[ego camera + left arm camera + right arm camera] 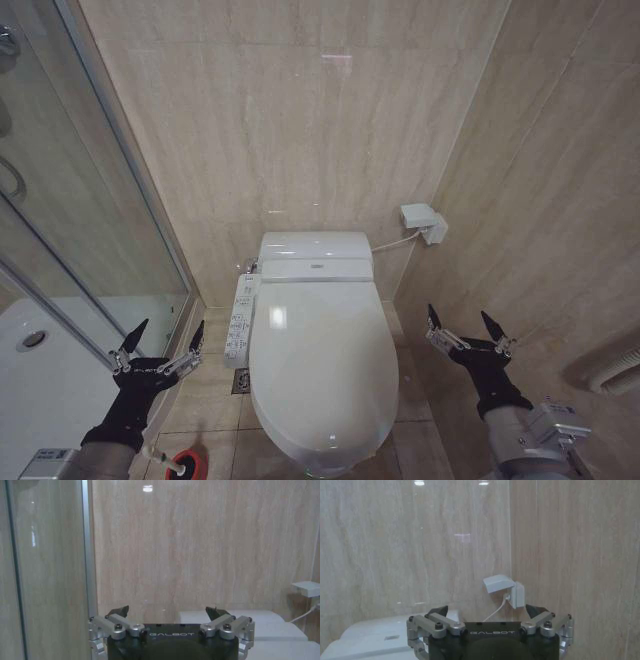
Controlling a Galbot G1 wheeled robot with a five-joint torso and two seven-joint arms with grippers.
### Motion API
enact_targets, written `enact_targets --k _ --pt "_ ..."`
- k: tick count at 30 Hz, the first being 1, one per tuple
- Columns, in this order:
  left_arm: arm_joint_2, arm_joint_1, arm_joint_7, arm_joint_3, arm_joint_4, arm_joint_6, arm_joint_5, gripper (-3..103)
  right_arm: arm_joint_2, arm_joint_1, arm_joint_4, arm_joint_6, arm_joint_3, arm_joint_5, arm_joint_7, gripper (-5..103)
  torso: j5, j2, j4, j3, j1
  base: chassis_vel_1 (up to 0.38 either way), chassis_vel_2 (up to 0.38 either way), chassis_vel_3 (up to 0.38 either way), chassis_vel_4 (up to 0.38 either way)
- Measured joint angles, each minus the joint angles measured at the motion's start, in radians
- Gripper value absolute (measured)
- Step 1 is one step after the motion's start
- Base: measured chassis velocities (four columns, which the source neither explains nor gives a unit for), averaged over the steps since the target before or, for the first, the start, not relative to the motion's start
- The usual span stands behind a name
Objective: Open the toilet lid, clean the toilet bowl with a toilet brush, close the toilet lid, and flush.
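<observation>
both arms are waiting beside a closed toilet.

the toilet lid [322, 365] is lying shut over the bowl, with its long way running from 12 o'clock at the tank [315, 256] to 6 o'clock at the front rim. the left gripper [160, 345] is hanging at 9 o'clock from the lid and the right gripper [468, 333] at 3 o'clock, both with fingers spread wide and holding nothing. each is sitting about as near as the other. the toilet brush [160, 457] is standing in its red holder [186, 464] at 7 o'clock, just under the left arm.
</observation>
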Motion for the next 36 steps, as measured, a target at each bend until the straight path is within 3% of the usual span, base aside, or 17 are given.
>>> enact_targets --k 5,10,12,13,14,17,18,21,28,36 --pt "0.003 -0.006 0.000 -0.001 0.000 0.008 -0.004 100 0.000 0.000 0.000 0.000 0.000 0.000 0.000 100 0.0000 0.000 0.0001 0.000 0.000 0.000 0.000 0.000 0.000" --pt "0.054 -0.117 0.003 -0.024 0.000 0.145 -0.085 100 0.000 0.000 0.000 0.000 0.000 0.000 0.000 100 0.0001 0.000 -0.0004 0.000 0.000 0.000 0.000 0.000 0.000" --pt "0.059 -0.132 0.004 -0.027 0.000 0.149 -0.091 100 0.000 0.000 0.000 0.000 0.000 0.000 0.000 100 -0.0001 0.000 -0.0008 0.000 0.000 0.000 0.000 0.000 0.000" --pt "0.075 -0.155 0.012 -0.041 0.000 0.160 -0.110 100 0.000 0.000 0.000 0.000 0.000 0.000 0.000 100 -0.0003 0.000 0.0009 0.000 0.000 0.000 0.000 0.000 0.000" --pt "0.100 -0.191 0.020 -0.065 -0.001 0.159 -0.132 100 0.000 0.000 0.000 0.000 0.000 0.000 0.000 100 0.0003 0.000 -0.0004 0.000 0.000 0.000 0.000 0.000 0.000" --pt "0.122 -0.215 0.031 -0.082 0.008 0.146 -0.152 100 0.000 0.000 0.000 0.000 0.000 0.000 0.000 100 -0.0001 0.000 0.0004 0.000 0.000 0.000 0.000 0.000 0.000" --pt "0.125 -0.221 0.034 -0.082 0.034 0.119 -0.168 100 0.000 0.000 0.000 0.000 0.000 0.000 0.000 100 0.0009 0.000 -0.0005 0.000 0.000 0.000 0.000 0.000 0.000" --pt "0.123 -0.232 0.049 -0.079 0.112 0.057 -0.198 100 0.000 0.000 0.000 0.000 0.000 0.000 0.000 100 -0.0003 0.000 0.0003 0.000 0.000 0.000 0.000 0.000 0.000" --pt "0.141 -0.262 0.077 -0.084 0.167 0.039 -0.221 100 0.000 0.000 0.000 0.000 0.000 0.000 0.000 100 0.0000 0.000 0.0002 0.000 0.000 0.000 0.000 0.000 0.000" --pt "0.267 -0.392 0.121 -0.063 0.445 -0.049 -0.248 100 0.000 0.000 0.000 0.000 0.000 0.000 0.000 100 -0.0003 0.000 0.0000 0.000 0.000 0.000 0.000 0.000 0.000"
